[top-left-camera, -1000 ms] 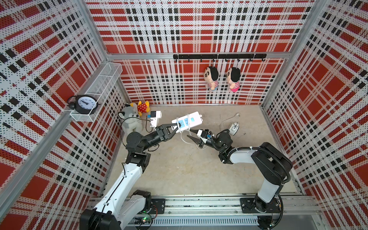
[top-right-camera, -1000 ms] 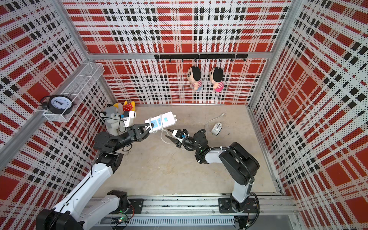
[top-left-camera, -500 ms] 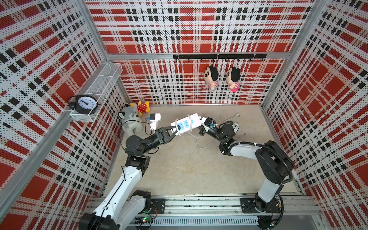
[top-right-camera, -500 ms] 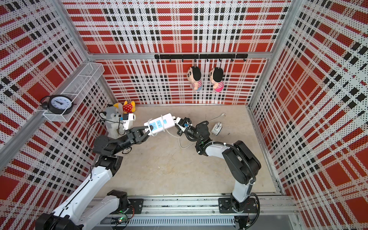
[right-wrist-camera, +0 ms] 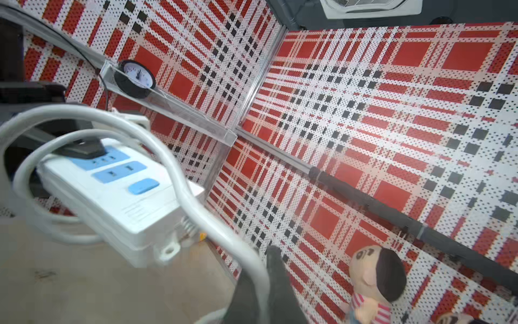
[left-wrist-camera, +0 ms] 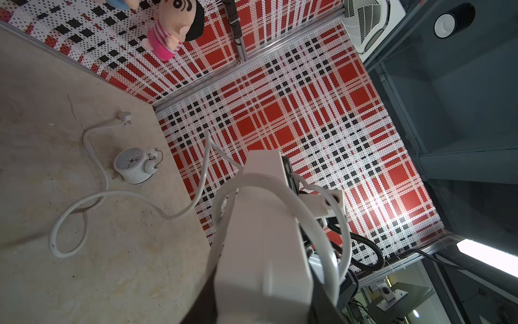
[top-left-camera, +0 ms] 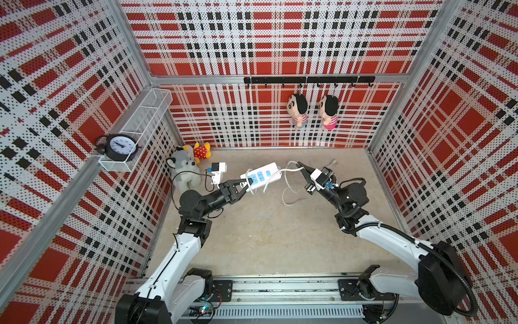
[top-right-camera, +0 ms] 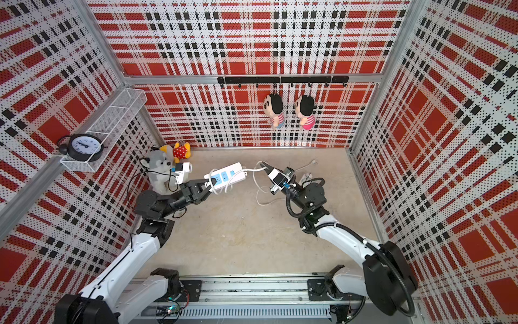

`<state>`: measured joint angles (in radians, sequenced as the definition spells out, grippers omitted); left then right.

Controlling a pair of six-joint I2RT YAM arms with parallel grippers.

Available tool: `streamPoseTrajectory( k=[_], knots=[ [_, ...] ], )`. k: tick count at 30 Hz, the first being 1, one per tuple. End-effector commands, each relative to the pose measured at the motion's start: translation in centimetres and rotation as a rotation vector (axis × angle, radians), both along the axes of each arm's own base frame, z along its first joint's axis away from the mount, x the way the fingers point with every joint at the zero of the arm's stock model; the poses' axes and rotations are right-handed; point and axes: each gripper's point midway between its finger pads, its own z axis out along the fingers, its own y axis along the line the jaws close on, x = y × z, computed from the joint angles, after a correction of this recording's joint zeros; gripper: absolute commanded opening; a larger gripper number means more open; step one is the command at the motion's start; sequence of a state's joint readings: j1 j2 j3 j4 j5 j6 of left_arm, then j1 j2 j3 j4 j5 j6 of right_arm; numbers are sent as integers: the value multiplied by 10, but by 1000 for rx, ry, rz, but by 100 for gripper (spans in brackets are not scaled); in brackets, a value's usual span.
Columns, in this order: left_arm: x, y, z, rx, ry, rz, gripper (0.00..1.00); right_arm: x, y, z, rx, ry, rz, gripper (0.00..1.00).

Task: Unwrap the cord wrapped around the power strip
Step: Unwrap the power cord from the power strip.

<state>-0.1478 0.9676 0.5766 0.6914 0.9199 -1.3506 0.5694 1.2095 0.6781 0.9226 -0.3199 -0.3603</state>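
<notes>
The left gripper is clamping one end of the white rectangular plastic power strip with blue socket panels, holding it up off the beige floor, sockets facing up; the long thin white cord is looping around the strip in loose turns; the right gripper, just beside the strip's other end, is pinching the cord, jaws closed on it; slack is lying curled on the floor beneath, and the small white plug is resting nearer the back wall; on the left wall, a white wire-mesh basket is holding a round black alarm clock in its nearest compartment; two plush dolls are hanging from a black hook rail at the back.
</notes>
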Motion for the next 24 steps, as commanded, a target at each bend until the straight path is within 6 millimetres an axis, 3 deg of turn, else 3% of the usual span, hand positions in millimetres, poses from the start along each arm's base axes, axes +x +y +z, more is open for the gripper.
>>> streamPoseTrajectory(
  k=[1,7,12,15,20,22,24],
  knots=[
    [5,3,15,2,-70,24,0,-8,-2,-43,-111,74,-19,0],
    [8,4,35,-14,-117,25,0,-18,16,-134,-308,219,-2,0],
    [7,6,54,-21,-160,34,0,-16,28,-187,-367,321,30,0],
    [6,6,61,-26,-175,33,0,-9,34,-205,-367,359,27,0],
    [2,6,71,-35,-190,27,0,6,40,-213,-330,386,7,0],
    [0,6,72,-37,-194,24,0,10,43,-216,-323,403,5,14],
    [-1,6,72,-35,-195,21,0,10,44,-215,-315,404,13,41]
  ],
)
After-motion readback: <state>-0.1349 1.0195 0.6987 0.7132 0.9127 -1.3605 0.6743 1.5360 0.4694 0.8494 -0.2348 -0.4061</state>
